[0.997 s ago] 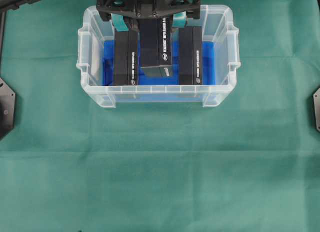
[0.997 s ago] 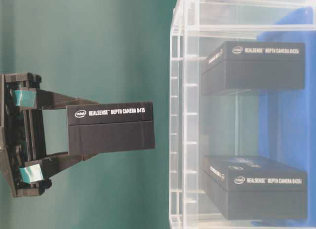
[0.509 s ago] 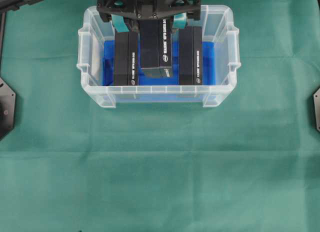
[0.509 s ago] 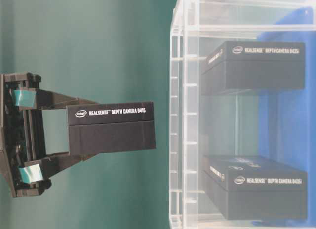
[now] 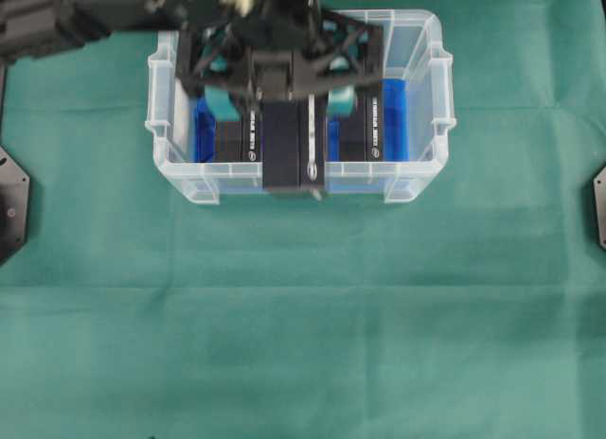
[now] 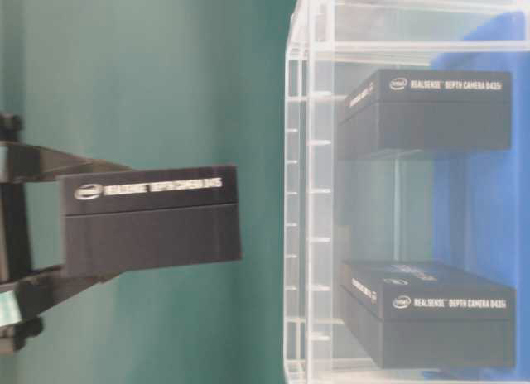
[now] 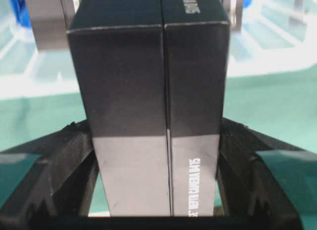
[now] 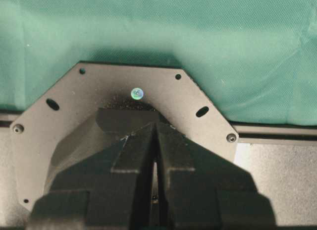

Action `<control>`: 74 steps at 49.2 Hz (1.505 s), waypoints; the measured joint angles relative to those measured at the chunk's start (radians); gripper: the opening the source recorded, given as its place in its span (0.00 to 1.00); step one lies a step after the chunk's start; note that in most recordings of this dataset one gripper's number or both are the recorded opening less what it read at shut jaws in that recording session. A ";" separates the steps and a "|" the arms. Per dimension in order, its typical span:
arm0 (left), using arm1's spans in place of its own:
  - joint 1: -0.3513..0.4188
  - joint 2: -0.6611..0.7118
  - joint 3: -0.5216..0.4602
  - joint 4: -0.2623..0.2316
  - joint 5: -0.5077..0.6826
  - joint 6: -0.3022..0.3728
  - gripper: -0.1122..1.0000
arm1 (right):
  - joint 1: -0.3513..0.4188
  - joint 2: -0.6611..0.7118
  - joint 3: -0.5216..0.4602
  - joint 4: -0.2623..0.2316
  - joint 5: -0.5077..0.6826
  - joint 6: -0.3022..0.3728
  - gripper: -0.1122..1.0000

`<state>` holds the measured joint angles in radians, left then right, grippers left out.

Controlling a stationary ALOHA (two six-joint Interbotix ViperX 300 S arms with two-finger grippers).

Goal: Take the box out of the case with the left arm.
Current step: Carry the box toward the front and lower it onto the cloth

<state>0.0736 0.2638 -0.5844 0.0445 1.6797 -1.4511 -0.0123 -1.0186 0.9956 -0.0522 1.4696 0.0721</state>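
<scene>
Above case (image 5: 417,188) front wall | box (image 5: 294,146) lengthwise front-to-back | left claw (image 5: 280,100) pinching box | right claw (image 8: 154,141) pressed together

The case (image 5: 417,188) is clear, glossy plastic with a smooth, bright blue lining (image 5: 393,103) at its bottom. The held box (image 7: 148,116) looks like matt black card with a faint sheen and white print. The green cloth (image 5: 303,344) over the tabletop is finely woven and matt. In the middle of the right wrist view, the mounting plate (image 8: 64,106) looks matt black, finely speckled.
</scene>
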 measured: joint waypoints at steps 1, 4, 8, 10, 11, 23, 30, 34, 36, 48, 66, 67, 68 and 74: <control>-0.009 -0.002 -0.002 0.000 0.002 -0.008 0.64 | 0.000 0.000 0.000 0.000 0.000 -0.002 0.11; -0.038 0.000 0.000 0.000 0.002 -0.034 0.64 | 0.000 0.000 0.000 0.002 0.000 0.000 0.11; -0.078 -0.002 0.005 0.000 0.000 -0.077 0.64 | 0.000 0.000 -0.002 0.002 0.000 0.000 0.11; -0.098 0.000 0.008 0.002 -0.002 -0.095 0.64 | 0.000 0.000 0.000 0.002 0.000 0.000 0.11; -0.107 0.000 0.009 0.000 -0.002 -0.103 0.64 | 0.000 0.000 -0.002 0.000 0.000 0.000 0.11; -0.216 0.000 0.026 0.003 -0.008 -0.219 0.64 | 0.000 0.000 -0.002 0.002 0.000 0.000 0.11; -0.268 0.000 0.029 0.003 -0.018 -0.264 0.64 | 0.000 0.000 -0.002 0.002 0.000 -0.002 0.11; -0.290 0.000 0.037 0.003 -0.018 -0.285 0.64 | 0.000 0.000 -0.002 0.002 0.000 -0.002 0.11; -0.296 0.000 0.041 0.003 -0.018 -0.295 0.64 | 0.000 0.000 -0.002 0.002 0.000 -0.002 0.11; -0.298 -0.005 0.086 0.003 -0.031 -0.305 0.64 | 0.000 0.000 -0.002 0.000 0.000 0.000 0.11; -0.305 -0.032 0.322 0.006 -0.218 -0.368 0.64 | 0.000 0.000 0.000 0.002 0.000 -0.002 0.11; -0.307 -0.037 0.345 0.003 -0.230 -0.373 0.64 | 0.000 0.000 -0.002 0.002 0.000 -0.002 0.11; -0.308 -0.041 0.368 0.003 -0.241 -0.376 0.64 | 0.000 0.000 0.000 0.002 0.000 -0.002 0.11; -0.313 -0.067 0.499 0.003 -0.327 -0.388 0.64 | 0.002 0.000 -0.002 0.000 0.000 -0.002 0.11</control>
<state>-0.2393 0.1963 -0.0859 0.0476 1.3530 -1.8392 -0.0107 -1.0186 0.9940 -0.0522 1.4696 0.0706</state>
